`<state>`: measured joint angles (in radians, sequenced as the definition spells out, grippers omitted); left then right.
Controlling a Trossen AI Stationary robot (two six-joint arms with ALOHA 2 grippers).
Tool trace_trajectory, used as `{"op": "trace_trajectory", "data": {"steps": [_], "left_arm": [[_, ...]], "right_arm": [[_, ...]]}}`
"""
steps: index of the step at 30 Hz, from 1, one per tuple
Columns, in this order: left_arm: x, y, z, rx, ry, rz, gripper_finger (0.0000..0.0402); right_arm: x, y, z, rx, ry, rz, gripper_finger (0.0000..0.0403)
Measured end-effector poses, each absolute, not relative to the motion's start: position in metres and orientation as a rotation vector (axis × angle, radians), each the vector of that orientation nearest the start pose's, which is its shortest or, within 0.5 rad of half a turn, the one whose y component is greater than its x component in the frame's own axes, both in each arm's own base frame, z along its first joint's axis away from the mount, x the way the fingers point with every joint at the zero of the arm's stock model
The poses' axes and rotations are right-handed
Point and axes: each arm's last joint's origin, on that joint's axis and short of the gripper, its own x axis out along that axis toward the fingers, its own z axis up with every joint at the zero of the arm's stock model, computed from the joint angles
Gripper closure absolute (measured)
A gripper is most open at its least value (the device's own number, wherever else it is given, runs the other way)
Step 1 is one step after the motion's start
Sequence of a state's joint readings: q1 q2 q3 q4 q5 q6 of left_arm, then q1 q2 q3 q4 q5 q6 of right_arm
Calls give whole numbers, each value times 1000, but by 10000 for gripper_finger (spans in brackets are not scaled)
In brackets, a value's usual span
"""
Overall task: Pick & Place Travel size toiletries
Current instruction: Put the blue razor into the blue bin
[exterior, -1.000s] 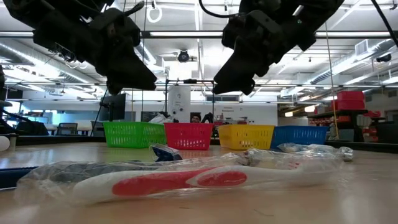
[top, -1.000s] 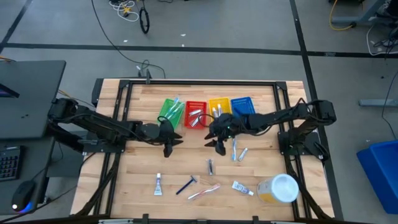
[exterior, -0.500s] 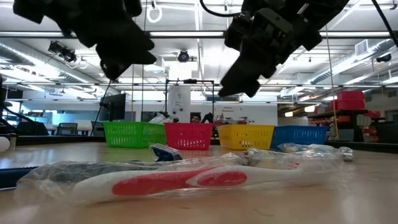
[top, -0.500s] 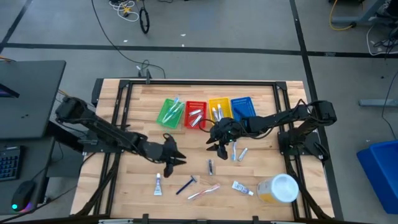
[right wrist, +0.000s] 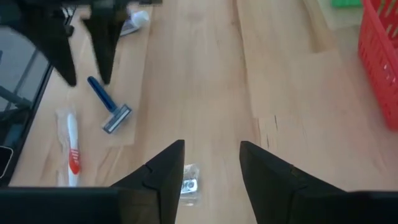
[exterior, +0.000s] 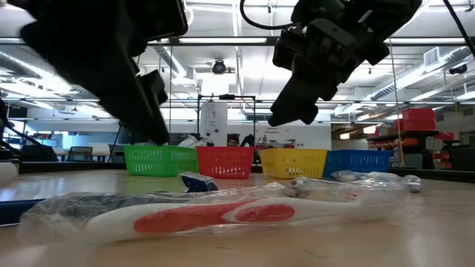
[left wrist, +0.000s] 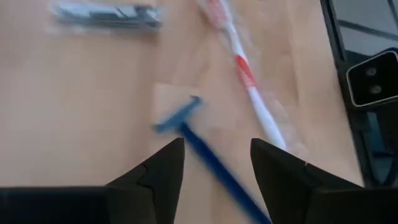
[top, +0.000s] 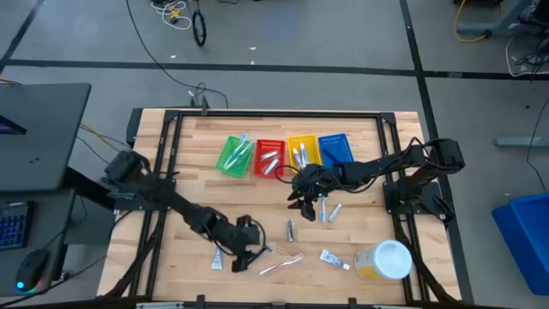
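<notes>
Left gripper (top: pixel 247 255), fingers spread, is hovering over the blue razor (left wrist: pixel 199 146); right gripper (top: pixel 302 199) is waiting open. Baskets (top: pixel 268 157) are holding some toiletries; several remaining on the table (top: pixel 189 154).

Four baskets stand in a row at the upper middle of the high view: one green (top: pixel 233 155), one red (top: pixel 269 158), one yellow (top: pixel 301 150), one blue (top: pixel 334 148). Loose on the counter (top: pixel 184 146) lie one blue razor (top: pixel 257 255), one red-and-white toothbrush (top: pixel 281 264), two white tubes (top: pixel 218 254) (top: pixel 334 258) and one yellow jar (top: pixel 383 260). Two arms reach in, one from each side.
</notes>
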<state>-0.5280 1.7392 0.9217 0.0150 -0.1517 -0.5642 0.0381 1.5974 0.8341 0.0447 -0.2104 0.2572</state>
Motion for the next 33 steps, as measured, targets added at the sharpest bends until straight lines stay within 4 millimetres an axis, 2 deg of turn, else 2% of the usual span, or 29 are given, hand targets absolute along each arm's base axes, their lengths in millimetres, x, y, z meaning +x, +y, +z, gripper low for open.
{"op": "trace_trajectory", "data": {"steps": [7,11,14,18,28,33], "left_arm": [[291,-201,128,-206,859,-74,208],[285,-211,116,-202,860,-24,209],[280,-215,114,-183,855,-1,214],[277,-217,113,-158,847,27,242],[284,-203,112,-175,870,80,363],[292,-187,118,-172,881,109,367]], "right_arm": [[317,27,179,311,739,167,243],[318,34,180,303,724,189,246],[318,39,181,297,715,207,247],[318,45,181,289,713,227,248],[317,52,181,263,712,254,249],[317,52,181,254,710,253,252]]}}
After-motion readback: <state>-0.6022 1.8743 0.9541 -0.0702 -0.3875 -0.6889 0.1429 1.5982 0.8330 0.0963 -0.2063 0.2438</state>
